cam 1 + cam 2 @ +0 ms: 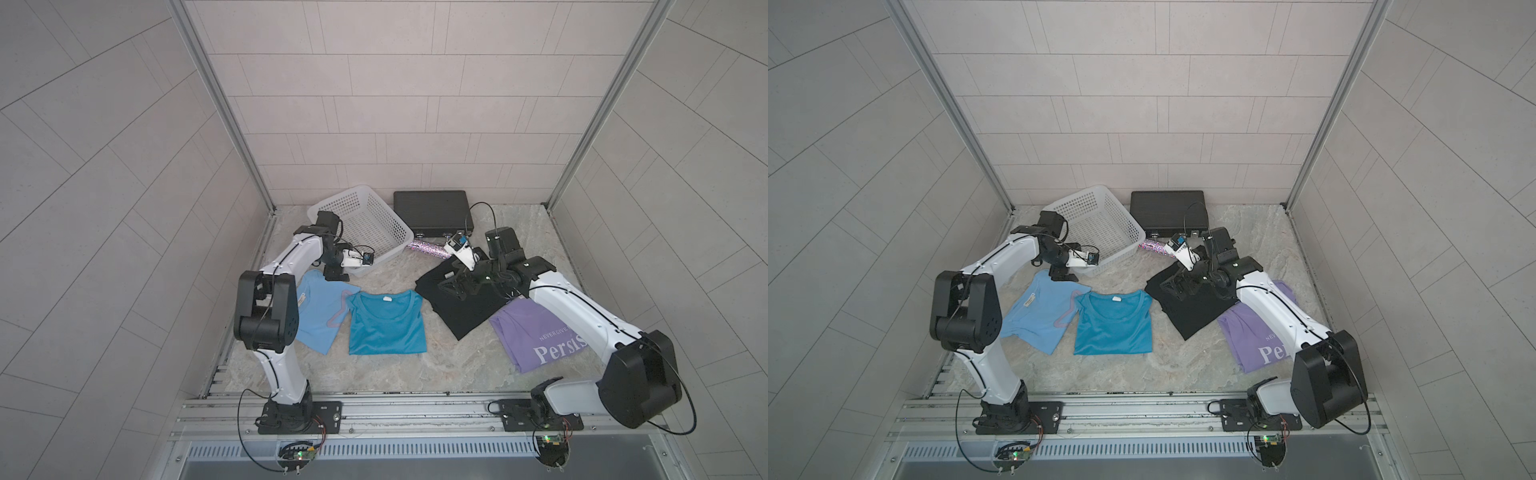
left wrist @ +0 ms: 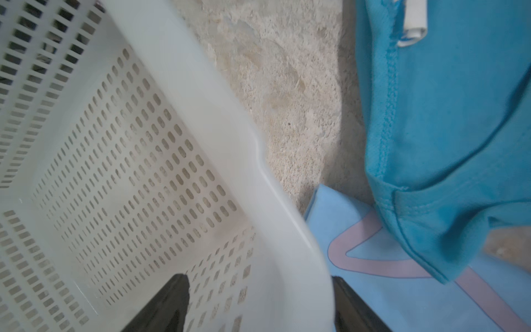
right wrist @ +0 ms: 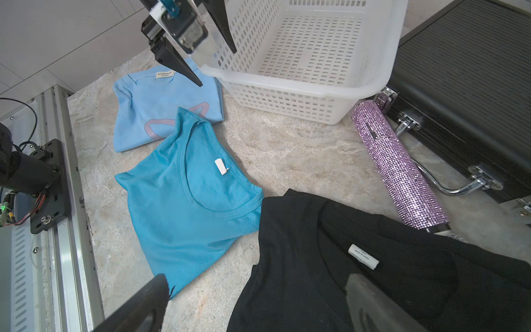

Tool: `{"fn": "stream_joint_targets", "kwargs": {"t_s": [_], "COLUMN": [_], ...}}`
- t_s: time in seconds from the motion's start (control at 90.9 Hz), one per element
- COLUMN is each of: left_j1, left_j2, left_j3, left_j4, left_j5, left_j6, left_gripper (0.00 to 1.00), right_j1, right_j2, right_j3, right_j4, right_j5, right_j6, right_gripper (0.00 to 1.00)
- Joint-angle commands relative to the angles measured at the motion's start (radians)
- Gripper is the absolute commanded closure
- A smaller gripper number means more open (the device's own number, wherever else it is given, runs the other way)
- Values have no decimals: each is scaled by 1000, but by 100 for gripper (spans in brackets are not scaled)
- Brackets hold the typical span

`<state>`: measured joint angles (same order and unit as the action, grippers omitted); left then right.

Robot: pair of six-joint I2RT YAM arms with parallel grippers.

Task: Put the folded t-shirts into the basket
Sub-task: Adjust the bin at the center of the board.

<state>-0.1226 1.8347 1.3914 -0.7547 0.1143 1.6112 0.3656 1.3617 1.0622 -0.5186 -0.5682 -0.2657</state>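
Four folded garments lie flat on the marbled table [image 1: 374,374], all of them outside the white perforated basket [image 3: 287,100]. In order, they are the light blue tee [image 1: 320,316] with a pink outline graphic, the plain teal tee [image 1: 386,324], the black tee [image 1: 465,311], and the lavender tee [image 1: 536,332] lettered "Persist". The teal tee's sleeve overlaps the light blue tee's pink graphic, and the black tee's corner meets the lavender tee. The left gripper [image 3: 217,68] straddles the basket's near corner with its jaws spread. One finger sits inside the basket over the slotted floor, and the other sits outside, above the light blue tee's collar edge. The rim runs between the two fingers. The right gripper [image 3: 257,276] hangs low over the black tee's collar end with its jaws wide apart and pinching nothing. One finger is above the black cloth near its white neck label, and the other is past the tee's edge, over the teal tee's hem. The basket sits at the back of the table, just beside a flat black briefcase [image 1: 432,212], and a glittery lilac tube [image 3: 399,169] lies against both.
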Motion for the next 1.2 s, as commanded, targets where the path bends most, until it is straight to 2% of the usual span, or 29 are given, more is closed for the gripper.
{"fn": "stream_joint_targets", "kwargs": {"t_s": [0.0, 0.121, 0.242, 0.275, 0.418, 0.517, 0.627, 0.792, 0.957, 1.189], "left_j1": [-32, -70, -107, -118, -172, -215, -252, -301, -313, -312], "left_j2": [-41, -102, -117, -110, -32, 40, 86, 110, 116, 56], "left_j3": [-34, -83, -66, -64, -11, 67, 110, 96, 86, 51], "left_j4": [-15, -15, 8, 41, 181, 186, 198, 202, 209, 140], "left_j5": [-33, 3, 119, 133, 58, -20, -55, -73, -127, -107], "left_j6": [11, -82, -326, -414, -789, -927, -954, -888, -844, -783], "left_gripper": [22, 15, 11, 7, 7, 11, 25, 50, 62, 69], "right_j1": [-16, -22, -20, -20, -20, -22, -29, -47, -48, -48], "right_j2": [-10, -19, -19, -19, -17, -23, -30, -32, -32, -13], "right_j3": [15, 16, 16, 16, 14, 13, 9, 9, 7, 16], "right_j4": [-20, -18, -17, -17, -16, -13, -9, -11, -11, -21], "right_j5": [1, 6, 2, 2, 12, 26, 27, 27, 16, 10], "right_j6": [-17, -23, -23, -23, -25, -27, -27, -27, -26, -27], "right_gripper": [0, 0, 0, 0, 0, 0, 0, 0, 0, 0]}}
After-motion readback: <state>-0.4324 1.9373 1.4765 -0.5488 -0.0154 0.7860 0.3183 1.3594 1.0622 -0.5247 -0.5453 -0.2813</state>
